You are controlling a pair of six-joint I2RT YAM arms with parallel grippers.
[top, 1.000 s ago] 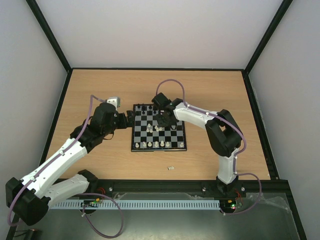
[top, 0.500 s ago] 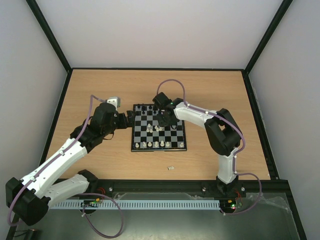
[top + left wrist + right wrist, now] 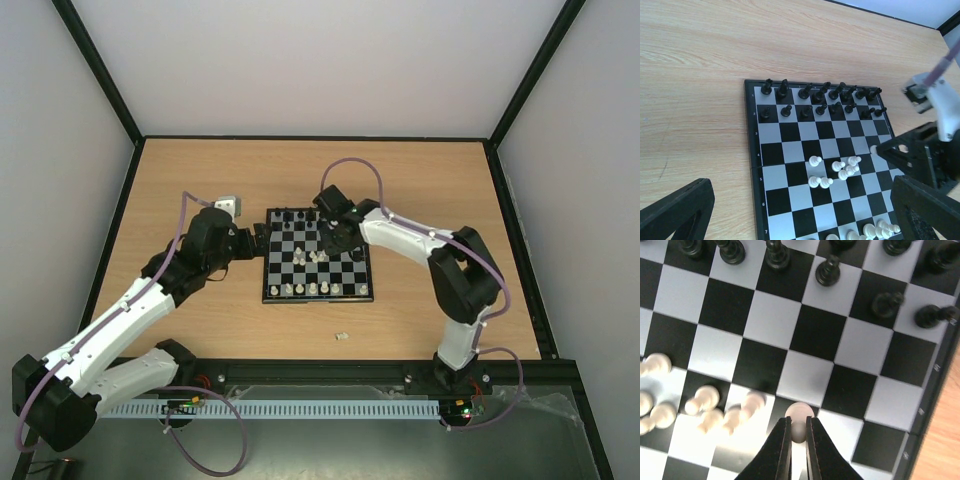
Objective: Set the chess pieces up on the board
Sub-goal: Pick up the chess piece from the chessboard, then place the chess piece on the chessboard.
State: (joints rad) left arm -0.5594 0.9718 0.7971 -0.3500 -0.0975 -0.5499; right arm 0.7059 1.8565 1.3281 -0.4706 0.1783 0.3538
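Right wrist view: right hand (image 3: 798, 429) pinched shut on a white piece (image 3: 799, 413) mid-board (image 3: 767, 320). Left hand (image 3: 253, 238) wide open, empty, by the board's left edge. Black pieces (image 3: 820, 95) look set along the far edge. White cluster (image 3: 840, 170) loose mid-board, and near-edge whites (image 3: 313, 289) only partly placed.

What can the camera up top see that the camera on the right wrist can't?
Only the top camera shows both arms, the left gripper beside the board, and one pale piece lying off the board on the table. Only the right wrist camera shows, close up, the right gripper pinched shut on a cream-white chess piece. Both show the board's squares, the black pieces along its far side and the white pieces bunched near the middle.
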